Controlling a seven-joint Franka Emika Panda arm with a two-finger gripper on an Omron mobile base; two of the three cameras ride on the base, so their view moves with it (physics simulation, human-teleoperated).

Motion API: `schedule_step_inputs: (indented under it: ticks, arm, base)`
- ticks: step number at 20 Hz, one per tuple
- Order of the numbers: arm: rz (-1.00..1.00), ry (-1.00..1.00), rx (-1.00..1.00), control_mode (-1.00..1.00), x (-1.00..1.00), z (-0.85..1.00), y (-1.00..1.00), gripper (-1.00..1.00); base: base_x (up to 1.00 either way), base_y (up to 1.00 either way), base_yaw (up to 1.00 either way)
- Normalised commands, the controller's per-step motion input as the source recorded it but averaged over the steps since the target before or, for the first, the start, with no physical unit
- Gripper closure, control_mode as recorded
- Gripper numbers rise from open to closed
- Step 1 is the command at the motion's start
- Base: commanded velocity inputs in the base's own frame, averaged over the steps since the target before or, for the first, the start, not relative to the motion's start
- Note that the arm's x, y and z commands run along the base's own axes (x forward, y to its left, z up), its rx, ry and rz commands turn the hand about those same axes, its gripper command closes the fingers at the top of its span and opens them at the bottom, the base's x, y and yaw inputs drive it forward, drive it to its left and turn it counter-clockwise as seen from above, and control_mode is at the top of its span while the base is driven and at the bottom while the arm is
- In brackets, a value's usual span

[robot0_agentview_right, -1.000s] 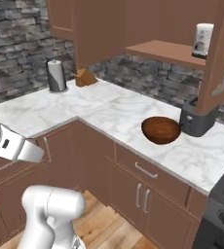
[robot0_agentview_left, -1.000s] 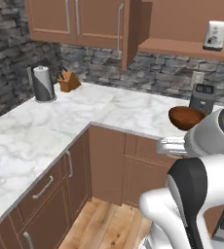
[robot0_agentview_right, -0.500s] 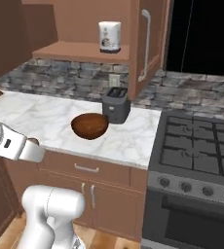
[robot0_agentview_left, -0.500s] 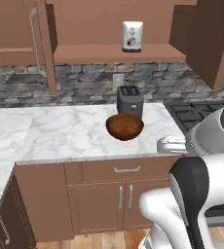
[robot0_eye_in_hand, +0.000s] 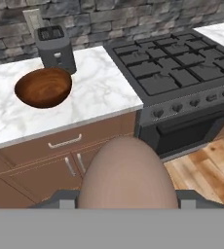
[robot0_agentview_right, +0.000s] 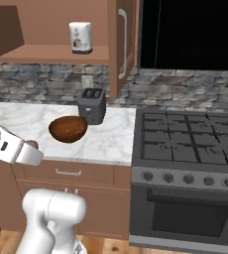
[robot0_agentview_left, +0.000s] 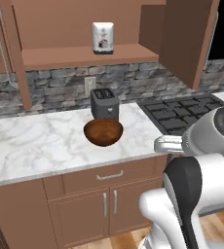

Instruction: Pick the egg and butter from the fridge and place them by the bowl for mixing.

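Observation:
The egg (robot0_eye_in_hand: 126, 175), pinkish-brown, looms large in the hand view, with my gripper (robot0_eye_in_hand: 127, 203) shut on it. From the right base view, the gripper (robot0_agentview_right: 30, 150) hovers in front of the counter edge, and a sliver of the egg (robot0_agentview_right: 31, 144) shows at its tip. In the left base view the gripper (robot0_agentview_left: 165, 144) sits just off the counter's right front corner. The dark-brown wooden bowl (robot0_agentview_left: 103, 132) (robot0_agentview_right: 68, 129) (robot0_eye_in_hand: 43, 87) stands on the marble counter, left of and beyond the gripper. The butter and the fridge are out of view.
A black toaster (robot0_agentview_left: 104, 103) (robot0_agentview_right: 91, 105) (robot0_eye_in_hand: 57, 46) stands just behind the bowl. A gas stove (robot0_agentview_left: 182, 114) (robot0_agentview_right: 185, 144) (robot0_eye_in_hand: 172, 63) adjoins the counter on the right. A white package (robot0_agentview_left: 102, 37) sits on the shelf above. Wooden cupboards hang overhead.
The base has swung round, so the whole scene shifted: the corner counter left the views, and the bowl, toaster and stove moved in front. The egg stays in the gripper.

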Motion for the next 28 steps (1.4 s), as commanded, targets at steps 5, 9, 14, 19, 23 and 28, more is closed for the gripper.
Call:
schedule_step_inputs:
  ticks: [5, 9, 14, 19, 23, 28]
  arm:
    - [0.00, 0.00, 0.00, 1.00, 0.00, 0.00, 0.00, 1.00]
    - [0.00, 0.00, 0.00, 1.00, 0.00, 0.00, 0.00, 1.00]
    - [0.00, 0.00, 0.00, 1.00, 0.00, 0.00, 0.00, 1.00]
    - [0.00, 0.00, 0.00, 1.00, 0.00, 0.00, 0.00, 1.00]
    - [0.00, 0.00, 0.00, 1.00, 0.00, 0.00, 0.00, 1.00]
    - [0.04, 0.17, 0.00, -1.00, 0.03, -0.03, 0.55, 1.00]
  base:
    - [0.40, 0.63, 0.00]
    - [0.59, 0.44, 0.01]
    - [0.58, 0.03, 0.00]
    - [0.60, 0.00, 0.00]
    - [0.35, 0.28, 0.01]
    - [0.09, 0.27, 0.01]
